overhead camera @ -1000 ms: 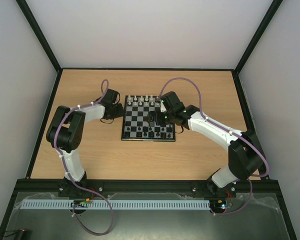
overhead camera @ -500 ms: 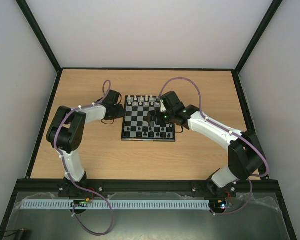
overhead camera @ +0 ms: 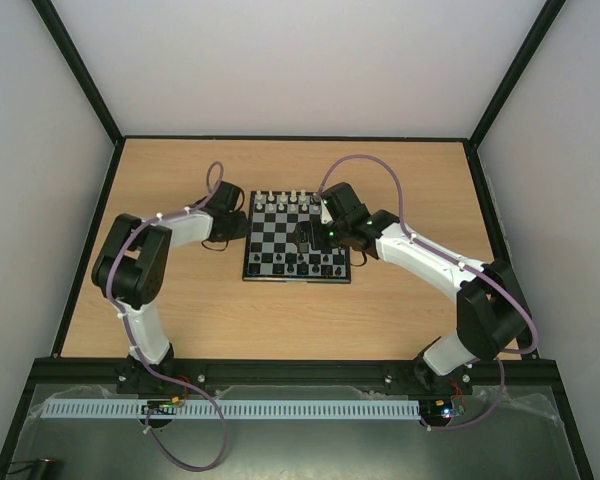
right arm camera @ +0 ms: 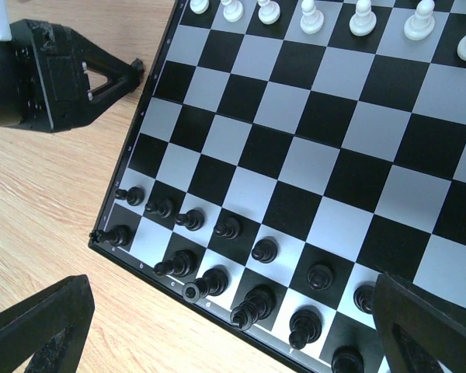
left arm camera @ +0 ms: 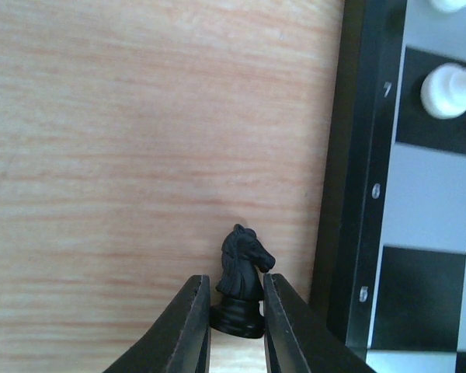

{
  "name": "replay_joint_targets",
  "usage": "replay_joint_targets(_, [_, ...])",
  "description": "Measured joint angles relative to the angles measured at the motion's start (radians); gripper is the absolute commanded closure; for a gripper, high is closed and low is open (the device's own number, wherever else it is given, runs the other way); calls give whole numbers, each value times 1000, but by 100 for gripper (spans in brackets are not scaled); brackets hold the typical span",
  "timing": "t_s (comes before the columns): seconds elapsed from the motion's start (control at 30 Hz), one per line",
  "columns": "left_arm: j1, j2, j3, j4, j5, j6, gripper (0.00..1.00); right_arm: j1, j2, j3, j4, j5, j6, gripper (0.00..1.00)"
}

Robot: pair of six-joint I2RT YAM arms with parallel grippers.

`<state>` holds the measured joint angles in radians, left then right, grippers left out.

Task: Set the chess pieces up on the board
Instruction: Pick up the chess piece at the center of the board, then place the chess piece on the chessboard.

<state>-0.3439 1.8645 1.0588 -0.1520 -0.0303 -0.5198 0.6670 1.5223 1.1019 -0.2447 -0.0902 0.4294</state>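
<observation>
Found the left gripper (left arm camera: 236, 284) pinched on the base of a black knight (left arm camera: 242, 268), upright over the wooden table (left arm camera: 140, 155) just left of the board (left arm camera: 356, 155); couldn't tell whether lifted or resting. Further right, noted black chess pieces (right arm camera: 227, 228) filling the near rows and white pieces (right arm camera: 363, 19) along the far edge. Saw the right gripper (right arm camera: 231, 284) spread wide above the middle of the board, holding nothing.

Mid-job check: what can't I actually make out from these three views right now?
- Left wrist: whether the black knight in the left gripper is lifted or resting on the table.
- Right wrist: the nearest row of black pieces, cut by the bottom edge.
- Top external: piece types on the board, too small; the right gripper covers middle squares.
</observation>
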Motion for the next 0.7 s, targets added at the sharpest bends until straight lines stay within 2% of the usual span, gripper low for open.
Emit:
replay_joint_targets(0.2, [-13, -87, -39, -54, 13, 18, 89, 0, 0, 0, 4, -2, 0, 1])
replay_joint_targets(0.47, [-50, -364, -102, -80, 56, 35, 88, 0, 0, 0, 4, -16, 0, 1])
replay_joint_targets(0.7, [-203, -546, -154, -85, 75, 35, 88, -31, -78, -1, -52, -80, 23, 3])
